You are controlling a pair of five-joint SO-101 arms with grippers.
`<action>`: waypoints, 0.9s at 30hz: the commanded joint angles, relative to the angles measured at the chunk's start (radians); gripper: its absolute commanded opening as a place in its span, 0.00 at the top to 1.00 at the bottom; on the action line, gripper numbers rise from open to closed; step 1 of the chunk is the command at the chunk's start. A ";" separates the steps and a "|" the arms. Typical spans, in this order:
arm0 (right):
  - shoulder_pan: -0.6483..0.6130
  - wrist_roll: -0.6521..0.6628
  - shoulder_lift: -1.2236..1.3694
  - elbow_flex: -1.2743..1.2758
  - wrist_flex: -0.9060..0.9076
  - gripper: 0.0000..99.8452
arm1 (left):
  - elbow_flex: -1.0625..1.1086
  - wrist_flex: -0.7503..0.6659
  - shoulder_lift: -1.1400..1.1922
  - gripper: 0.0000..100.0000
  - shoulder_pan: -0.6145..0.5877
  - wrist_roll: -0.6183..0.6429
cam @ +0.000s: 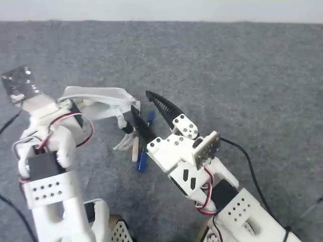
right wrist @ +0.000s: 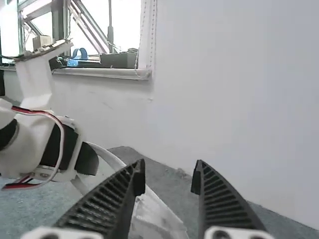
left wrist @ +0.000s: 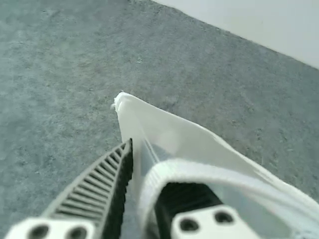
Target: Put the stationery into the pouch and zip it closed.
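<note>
Stationery lies nearest me: a blue pen and a pale wooden stick, side by side on the grey counter, both outside the pouch. Over the pen my right fingers stand apart with nothing between them, placed, I judge, to close on it next. Off to the left, my left fingers are clamped on the clear pouch's rim, holding it raised off the counter, likely so its mouth is presented for loading

Soft, even daylight, seemingly from the glaring window at upper left, casts faint shadows on the table.
</note>
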 commanded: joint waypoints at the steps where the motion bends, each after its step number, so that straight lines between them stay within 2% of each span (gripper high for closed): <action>1: 0.031 -0.009 -0.033 -0.012 0.007 0.85 | -0.050 -0.054 -0.012 0.99 -0.086 0.025; 4: 0.041 -0.008 -0.028 -0.012 0.021 0.86 | -0.054 -0.055 -0.012 0.99 -0.130 0.057; 8: 0.042 -0.014 0.056 -0.103 0.140 0.86 | -0.050 -0.072 -0.012 0.99 -0.135 0.058; 13: 0.085 -0.146 0.263 -0.232 0.228 0.86 | -0.048 -0.068 -0.012 0.99 -0.137 0.058; 22: 0.124 -0.242 0.644 -0.517 0.479 0.86 | -0.047 -0.068 -0.012 0.99 -0.137 0.060; 27: 0.122 -0.307 0.789 -0.601 0.527 0.86 | -0.047 -0.068 -0.012 0.99 -0.137 0.060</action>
